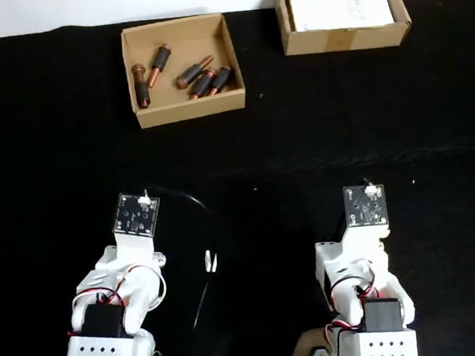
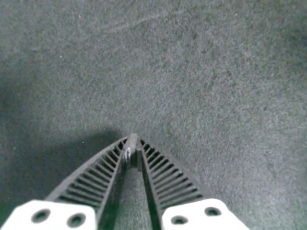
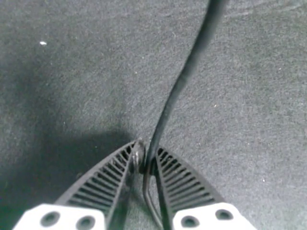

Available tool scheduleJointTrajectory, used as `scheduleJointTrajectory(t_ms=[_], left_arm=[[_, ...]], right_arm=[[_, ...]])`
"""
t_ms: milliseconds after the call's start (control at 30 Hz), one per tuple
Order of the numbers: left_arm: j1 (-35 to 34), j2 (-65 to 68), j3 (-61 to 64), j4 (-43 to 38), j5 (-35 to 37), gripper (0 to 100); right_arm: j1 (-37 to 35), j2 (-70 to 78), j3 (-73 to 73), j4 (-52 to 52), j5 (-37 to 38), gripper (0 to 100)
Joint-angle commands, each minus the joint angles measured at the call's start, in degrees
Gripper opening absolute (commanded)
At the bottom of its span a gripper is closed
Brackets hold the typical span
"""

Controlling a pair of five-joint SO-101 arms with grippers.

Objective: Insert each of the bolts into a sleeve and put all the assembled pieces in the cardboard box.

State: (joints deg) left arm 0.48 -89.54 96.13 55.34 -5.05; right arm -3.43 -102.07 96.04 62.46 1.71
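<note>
— Where do we have room to move?
— A wide stretch of black table (image 1: 300, 130) lies between our arms (image 1: 119, 299) at the near edge and the boxes along the far edge.
— And our grippers?
— Our left gripper (image 2: 133, 143) is closed, tips touching, holding nothing. Our right gripper (image 3: 144, 153) looks closed too. A black cable (image 3: 184, 76) crosses at its tips, and we cannot tell if it is pinched.
— The boxes?
— The cardboard box (image 1: 193, 108) holds five bolts in sleeves (image 1: 196, 72). The other box (image 1: 342, 40) holds white paper (image 1: 340, 5).
</note>
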Motion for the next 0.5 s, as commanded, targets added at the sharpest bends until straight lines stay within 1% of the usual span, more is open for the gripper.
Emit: scheduleJointTrajectory(t_ms=[0,200,467], left_arm=[[0.5,-0.6,1.5,0.3,-0.2,1],[0.6,-1.9,1.5,0.3,-0.2,1],[0.5,-11.4,1.3,0.3,-0.2,1]], right_arm=[[0.5,-0.4,7.3,0.4,0.5,1.8],[0.5,-0.5,7.3,1.0,0.6,1.8],[0.5,-0.5,7.3,2.4,0.4,1.8]])
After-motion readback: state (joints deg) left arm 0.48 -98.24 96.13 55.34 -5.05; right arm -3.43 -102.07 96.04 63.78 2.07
